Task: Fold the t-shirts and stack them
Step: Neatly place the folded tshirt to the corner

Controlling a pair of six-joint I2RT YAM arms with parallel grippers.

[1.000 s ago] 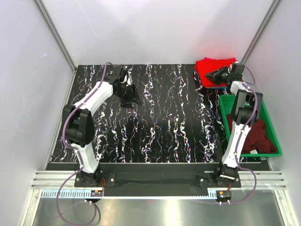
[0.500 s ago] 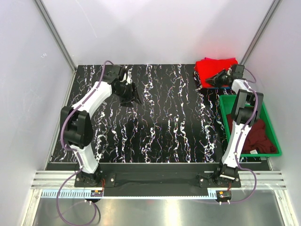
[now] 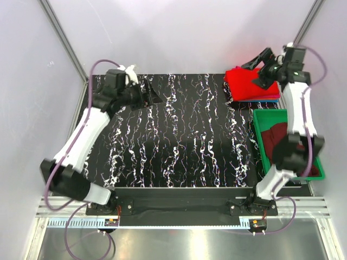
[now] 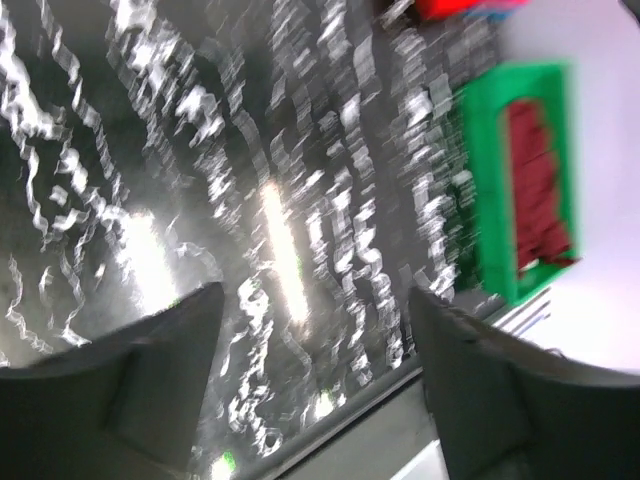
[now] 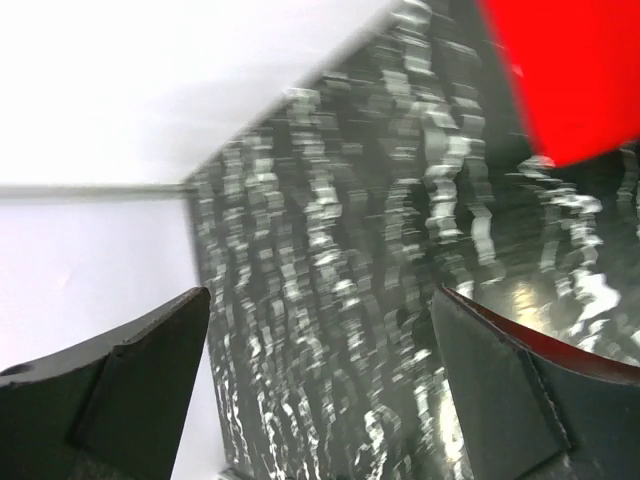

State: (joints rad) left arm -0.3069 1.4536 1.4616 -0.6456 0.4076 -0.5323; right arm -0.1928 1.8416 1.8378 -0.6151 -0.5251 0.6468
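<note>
Right gripper (image 3: pixel 256 62) rose; its camera shows red t-shirt (image 5: pixel 570 70), left's the maroon t-shirt (image 4: pixel 535 180).

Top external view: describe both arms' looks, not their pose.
White shell links with black joints make up the left arm and right arm. A purple cable runs along each. The left gripper and right gripper are black, with broad wedge-shaped fingers.
</note>
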